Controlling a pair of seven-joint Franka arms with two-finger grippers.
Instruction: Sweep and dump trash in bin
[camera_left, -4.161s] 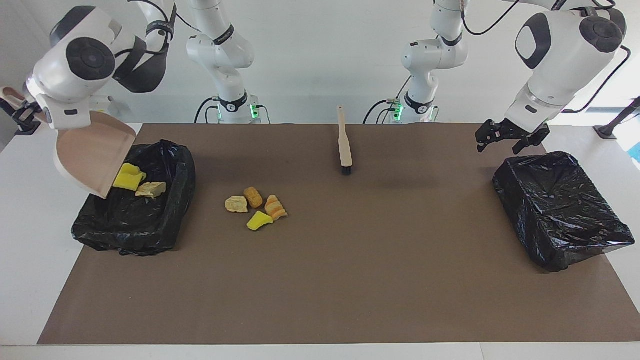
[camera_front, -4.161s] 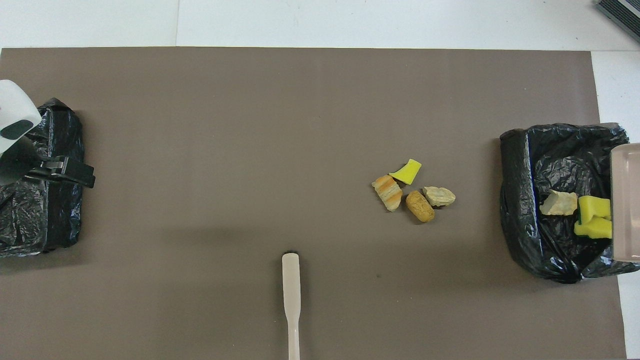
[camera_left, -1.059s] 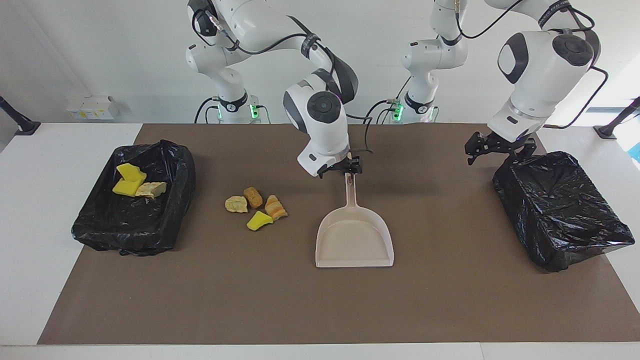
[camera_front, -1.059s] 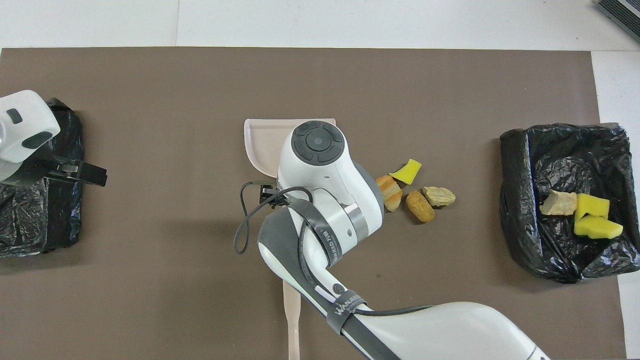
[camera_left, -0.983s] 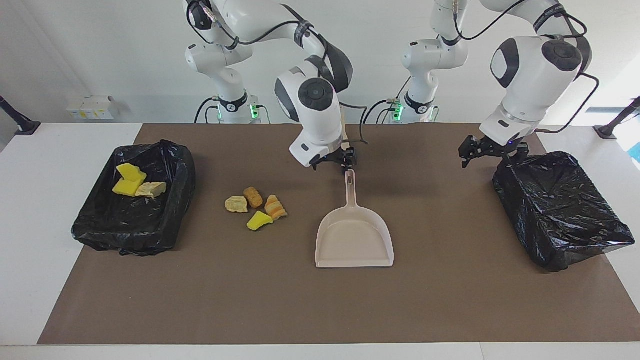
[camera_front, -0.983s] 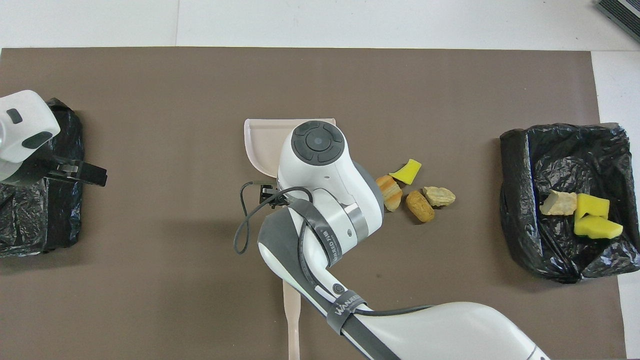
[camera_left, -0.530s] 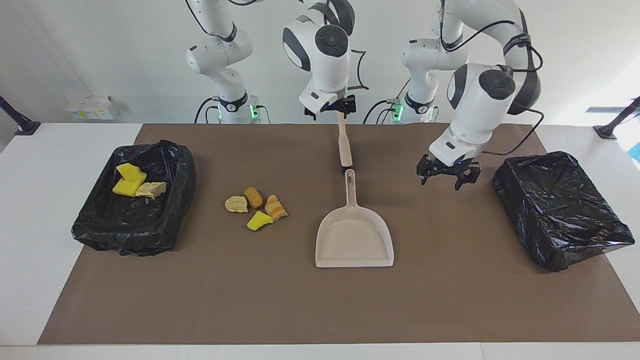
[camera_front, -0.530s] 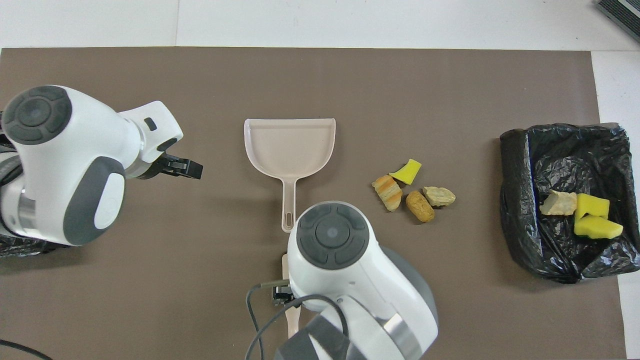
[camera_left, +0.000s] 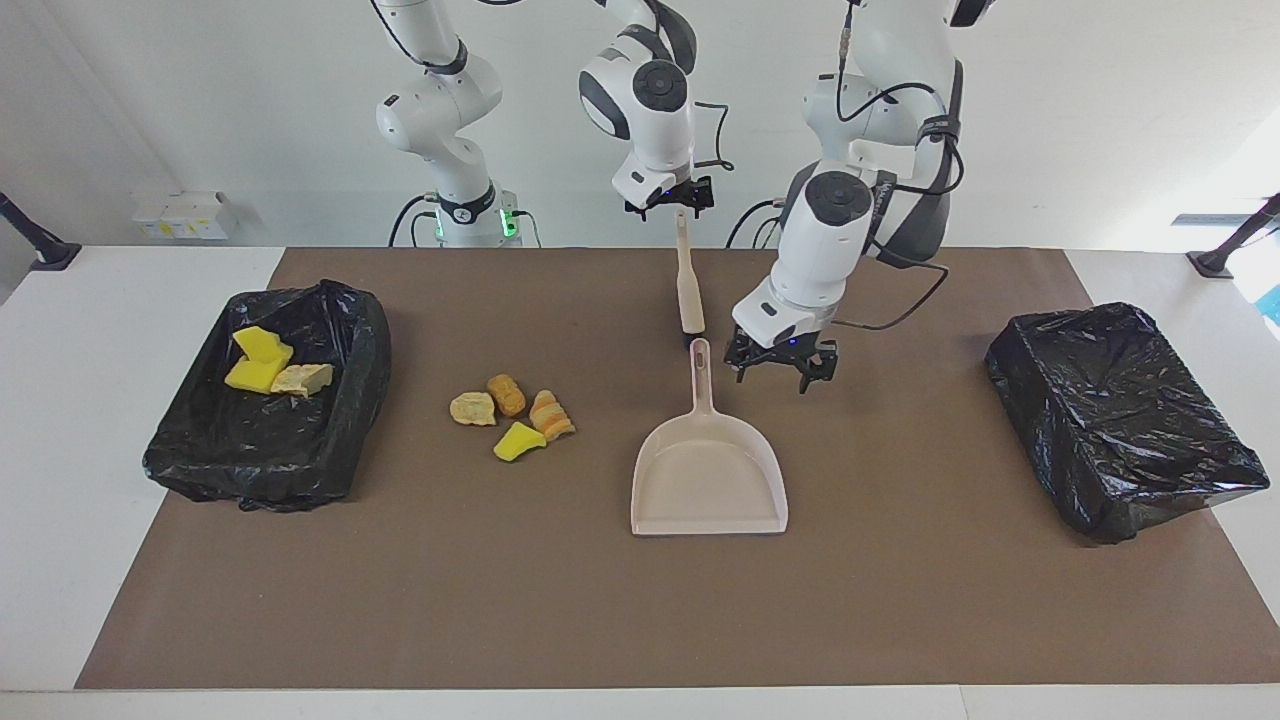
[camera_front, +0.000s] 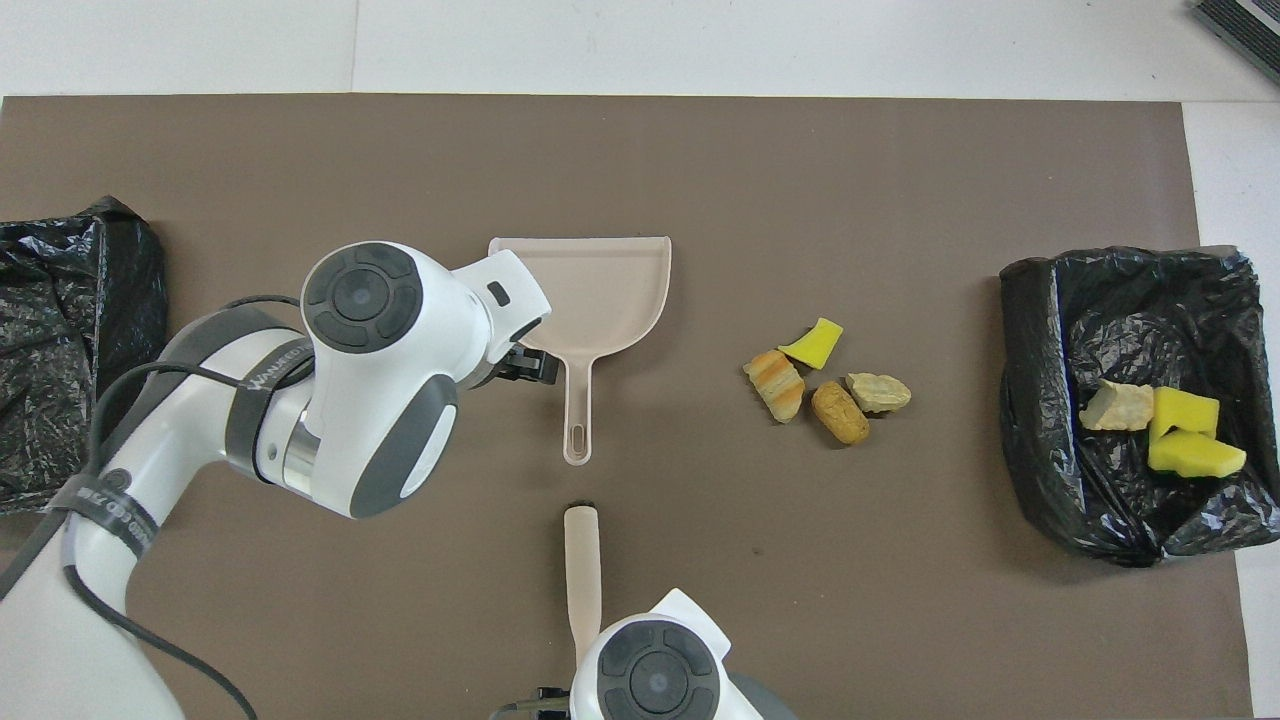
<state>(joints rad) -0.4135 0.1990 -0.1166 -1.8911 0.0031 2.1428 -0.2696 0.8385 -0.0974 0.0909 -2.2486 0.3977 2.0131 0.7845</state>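
Now the left tool (camera_left: 779, 372) hangs low over the brown mat, just beside the handle of the dustpan (camera_left: 708, 476), its fingers spread wide and holding nothing. Up at the robots' edge of the bench (camera_left: 60, 340) the right tool (camera_left: 671, 204) is over the handle end of the brush (camera_left: 687, 290), likewise wide and empty. That brush lies on the mat nearer to the robots than the dustpan, the two almost in line.

Four scraps of trash (camera_left: 512, 412) sit loose on the mat beside the dustpan, toward the right arm's end. Further that way is a bin lined with a black bag (camera_left: 340, 420), holding three more scraps (camera_left: 264, 362), two yellow and one tan. At the left arm's end a second black-lined bin (camera_left: 1120, 420) shows only its liner.
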